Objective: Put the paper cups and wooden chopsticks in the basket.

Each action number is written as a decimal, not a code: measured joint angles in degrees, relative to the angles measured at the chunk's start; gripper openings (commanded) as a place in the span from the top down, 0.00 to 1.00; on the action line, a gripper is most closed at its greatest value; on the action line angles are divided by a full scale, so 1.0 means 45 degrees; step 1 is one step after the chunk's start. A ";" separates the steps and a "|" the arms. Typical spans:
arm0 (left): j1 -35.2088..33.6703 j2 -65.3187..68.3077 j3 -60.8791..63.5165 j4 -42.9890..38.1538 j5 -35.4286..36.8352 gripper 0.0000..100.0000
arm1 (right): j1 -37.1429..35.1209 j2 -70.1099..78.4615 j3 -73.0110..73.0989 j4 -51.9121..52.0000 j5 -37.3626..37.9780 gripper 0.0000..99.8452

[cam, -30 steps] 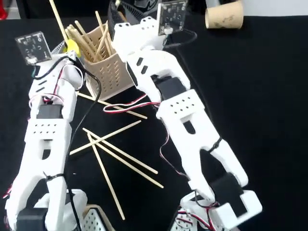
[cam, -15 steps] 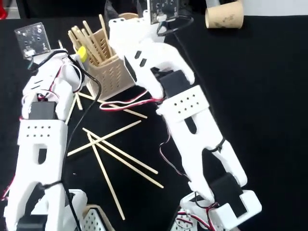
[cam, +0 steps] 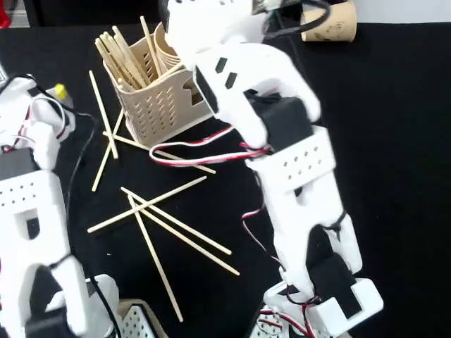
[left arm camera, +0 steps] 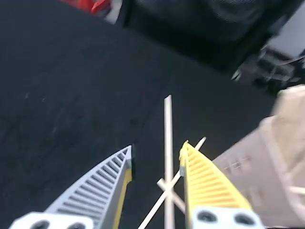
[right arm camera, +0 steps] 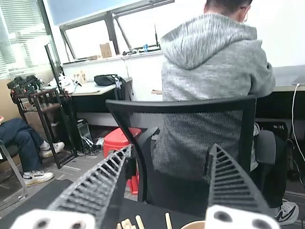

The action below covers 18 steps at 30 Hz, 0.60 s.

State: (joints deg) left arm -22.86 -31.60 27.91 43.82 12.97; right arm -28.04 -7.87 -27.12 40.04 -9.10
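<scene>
Left gripper (left arm camera: 156, 148) gapes open over a pale wooden chopstick (left arm camera: 167, 129) lying beside the beige perforated basket (cam: 158, 105); more are scattered across the black table (cam: 394, 141). Right gripper (right arm camera: 170, 150) also open, raised by the basket. Sticks look light, stiff and prone to roll, so pinch mid-length. Brown paper cup (cam: 328, 22) lies on its side at the far edge; likely crushable, grip softly.

Spread gripper (left arm camera: 156, 148) above crossed chopsticks (left arm camera: 167, 119)

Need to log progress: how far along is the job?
Done: the basket holds a bundle of chopsticks and a stack of paper cups. In hand: nothing; the left tool and right tool are open and empty. Left: several loose chopsticks on the table and one cup lying on its side at the far edge.
</scene>
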 measured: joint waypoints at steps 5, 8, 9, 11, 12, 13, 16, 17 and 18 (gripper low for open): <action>-0.0098 0.3145 -0.1016 0.0039 -0.0293 0.77 | 0.0840 0.0000 -0.1817 0.2501 -0.0469 0.76; -0.0117 0.5763 -0.2598 0.0488 -0.0352 0.77 | 0.1641 0.0000 -0.2833 0.4298 -0.0488 0.76; -0.0117 0.6701 -0.3302 0.0801 -0.0352 0.77 | 0.2012 0.0000 -0.3145 0.4884 -0.0508 0.76; -0.0117 0.8694 -0.4982 0.1641 -0.0430 0.77 | 0.2774 0.0000 -0.3673 0.6134 -0.0547 0.76; -0.0117 0.9729 -0.5919 0.2090 -0.0430 0.77 | 0.3126 -0.0020 -0.3888 0.6720 -0.0547 0.76; -0.0117 1.0745 -0.6994 0.2579 -0.0430 0.77 | 0.3458 -0.0020 -0.4005 0.7287 -0.0547 0.76; -0.0078 1.3636 -1.0374 0.4337 -0.0430 0.77 | 0.4357 -0.0020 -0.4122 0.8791 -0.0352 0.76; -0.0039 1.4574 -1.1526 0.4962 -0.0430 0.77 | 0.4552 -0.0020 -0.4142 0.9260 -0.0293 0.76; 0.0039 1.5453 -1.2757 0.5548 -0.0410 0.77 | 0.4728 -0.0020 -0.4142 0.9690 -0.0254 0.76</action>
State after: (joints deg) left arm -22.68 37.93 -29.49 68.79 11.12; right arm -6.77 -7.96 -45.76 83.65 -10.24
